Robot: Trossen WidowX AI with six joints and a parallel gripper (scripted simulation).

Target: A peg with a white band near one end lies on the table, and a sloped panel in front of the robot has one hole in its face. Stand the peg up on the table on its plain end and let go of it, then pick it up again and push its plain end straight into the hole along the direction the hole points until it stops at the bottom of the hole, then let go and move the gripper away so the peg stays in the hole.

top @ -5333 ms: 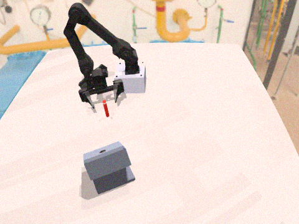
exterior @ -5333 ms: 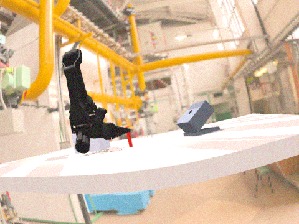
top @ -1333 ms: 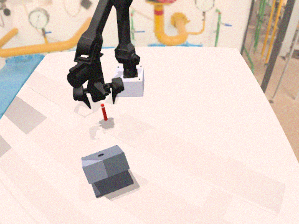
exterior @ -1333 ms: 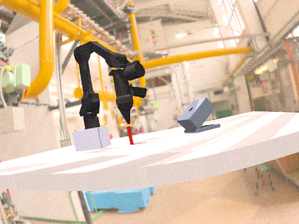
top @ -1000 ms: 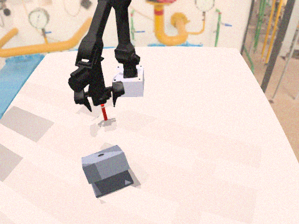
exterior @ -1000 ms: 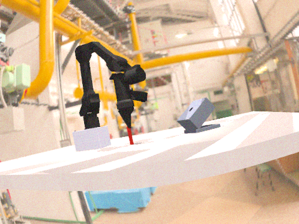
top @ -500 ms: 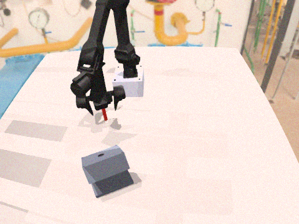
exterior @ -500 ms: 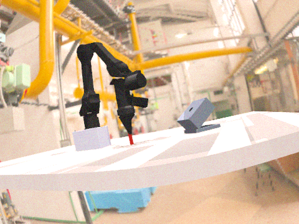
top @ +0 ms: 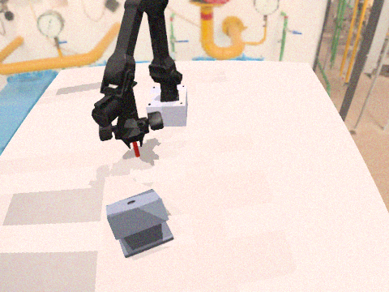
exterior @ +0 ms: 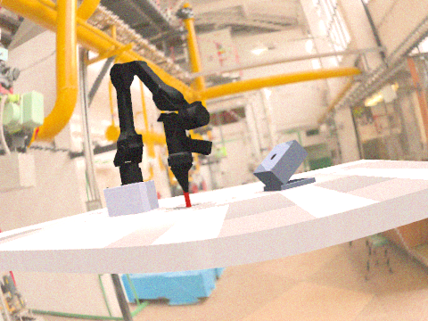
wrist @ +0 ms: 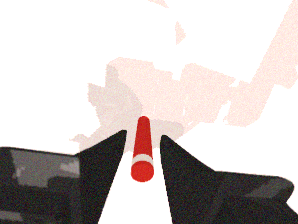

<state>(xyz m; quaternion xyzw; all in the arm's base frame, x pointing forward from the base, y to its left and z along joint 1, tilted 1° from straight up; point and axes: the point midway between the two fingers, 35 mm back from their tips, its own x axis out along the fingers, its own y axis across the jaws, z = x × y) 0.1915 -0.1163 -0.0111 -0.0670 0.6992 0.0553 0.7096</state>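
Note:
The red peg (top: 137, 152) (exterior: 187, 201) (wrist: 143, 142) stands upright on the table, its end with the white band (wrist: 142, 159) on top. My gripper (top: 135, 145) (exterior: 186, 192) (wrist: 143, 137) points down over it, one finger on each side of the peg's upper part. The fingers are partly open; in the wrist view a narrow gap shows between each finger and the peg. The grey-blue sloped panel (top: 139, 221) (exterior: 286, 166) stands apart from the peg, with one dark hole (top: 131, 202) (exterior: 274, 157) in its tilted face.
The arm's pale base block (top: 175, 115) (exterior: 132, 199) stands behind the gripper in the top view. The sloped panel's dark foot plate (top: 150, 246) (exterior: 298, 183) rests on the white table (top: 243, 162) (exterior: 214, 254). Shadows of the arm fall around the peg.

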